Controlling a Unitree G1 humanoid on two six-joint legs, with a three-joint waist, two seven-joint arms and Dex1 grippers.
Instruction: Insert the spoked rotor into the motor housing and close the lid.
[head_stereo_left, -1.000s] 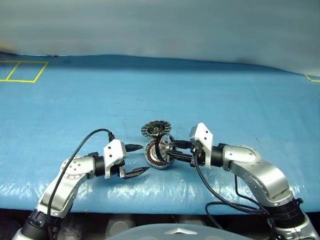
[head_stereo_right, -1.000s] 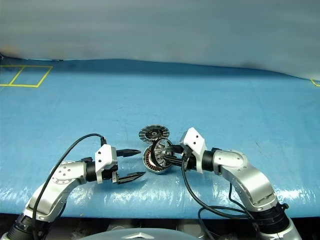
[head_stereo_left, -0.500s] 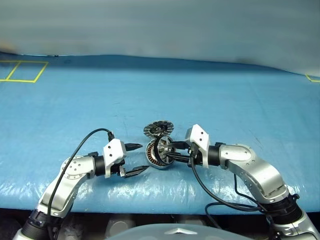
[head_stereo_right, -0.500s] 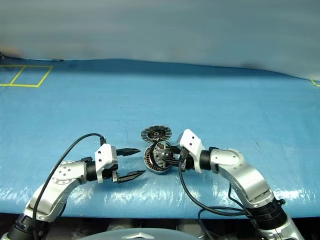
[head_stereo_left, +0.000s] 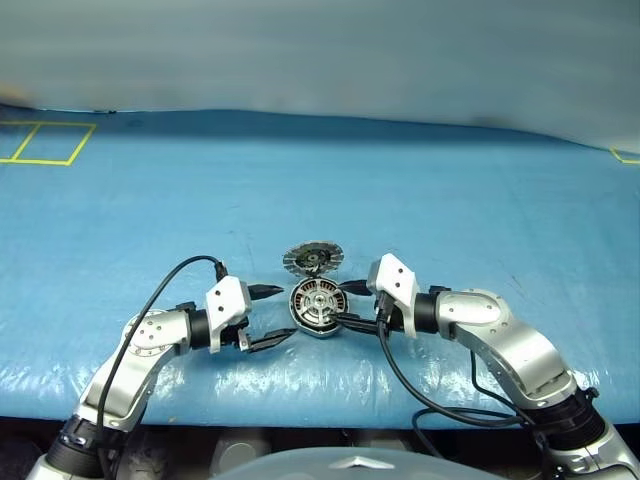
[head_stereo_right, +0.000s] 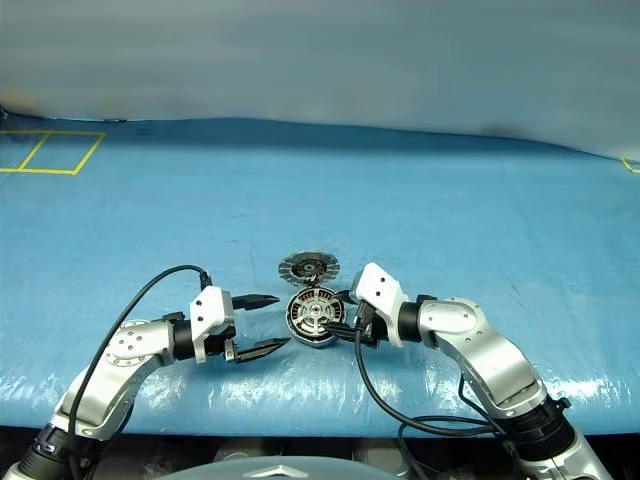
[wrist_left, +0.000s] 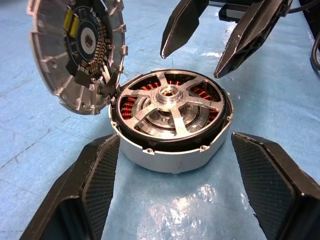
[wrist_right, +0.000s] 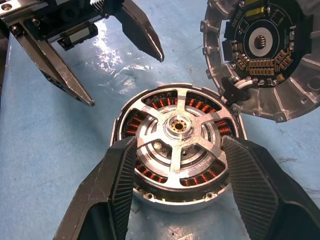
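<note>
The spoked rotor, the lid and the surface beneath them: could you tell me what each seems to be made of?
Spoked rotor: bright machined metal, probably aluminium or steel, with a satin sheen. Lid: cast-looking silver metal rim with notches; its inner face looks like a dark circuit board with gold contacts. Surface: a blue plastic-like sheet, glossy and wrinkled near the front edge.

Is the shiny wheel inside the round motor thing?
In. The wheel lies flat inside the housing, copper windings showing between its spokes. The lid is open.

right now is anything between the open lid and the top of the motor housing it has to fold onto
Only the right gripper's fingertips. The spoked rotor sits seated inside the motor housing, and the lid stands open at its edge; the left hand is beside the housing, but the right gripper's fingertips reach over its right edge.
</note>
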